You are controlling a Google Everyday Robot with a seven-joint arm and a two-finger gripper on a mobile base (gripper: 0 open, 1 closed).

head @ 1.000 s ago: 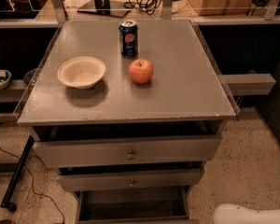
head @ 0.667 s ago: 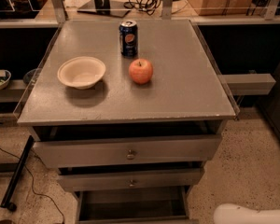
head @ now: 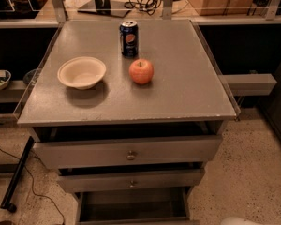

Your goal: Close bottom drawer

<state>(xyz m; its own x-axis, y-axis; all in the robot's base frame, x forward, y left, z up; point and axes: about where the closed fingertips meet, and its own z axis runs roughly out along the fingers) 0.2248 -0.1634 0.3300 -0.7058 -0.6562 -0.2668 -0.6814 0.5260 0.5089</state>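
Note:
The bottom drawer [head: 131, 205] of the grey metal cabinet stands pulled out at the lower edge of the view. Its empty inside shows, and its front is cut off by the frame edge. Above it the mid-width drawer [head: 131, 181] and the widest drawer [head: 129, 151] are each partly open, both with small central knobs. Only a white rounded part of my arm [head: 241, 221] shows at the bottom right corner, right of the bottom drawer. The gripper itself is out of view.
On the cabinet top [head: 187, 93] stand a cream bowl [head: 81, 72], a red apple [head: 141, 71] and a blue soda can [head: 129, 38]. A black cable and bar [head: 16, 182] lie on the speckled floor at left. A grey shelf [head: 250, 83] sticks out at right.
The white arm part at the bottom right shows less than before, having sunk toward the frame edge. The drawers and the things on top have not moved.

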